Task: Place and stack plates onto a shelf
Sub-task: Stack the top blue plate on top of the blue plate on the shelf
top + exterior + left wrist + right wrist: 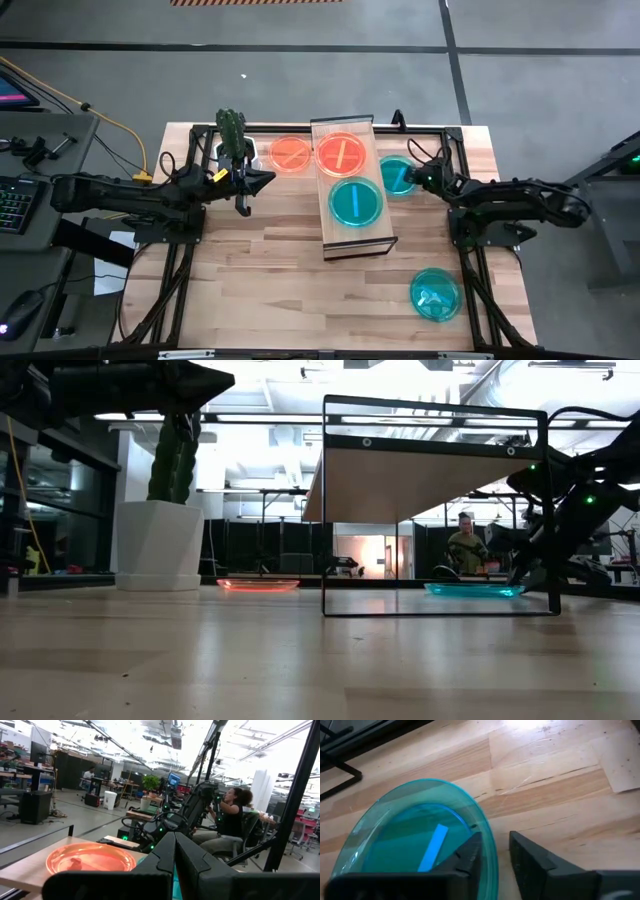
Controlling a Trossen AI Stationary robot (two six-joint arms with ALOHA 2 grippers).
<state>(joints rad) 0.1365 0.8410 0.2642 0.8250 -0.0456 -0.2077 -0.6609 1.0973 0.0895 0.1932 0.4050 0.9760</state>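
Observation:
The shelf (352, 232) stands mid-table with an orange plate (340, 153) and a teal plate (355, 202) lying flat on its plank top. A second orange plate (291, 155) lies on the table to its left. Another teal plate (395, 175) lies on the table to its right, and a third (435, 293) sits near the right front. My right gripper (495, 840) is closing on that plate's (415, 835) right rim, one finger over the dish and one outside it. My left gripper (268, 181) is shut and hovers left of the shelf, holding nothing.
A white pot with a cactus (232, 140) stands at the far left, just behind my left gripper. The shelf's dark frame legs (324, 510) reach the table. Bare wood lies along the near side (280, 290). A person (230, 815) sits beyond the table.

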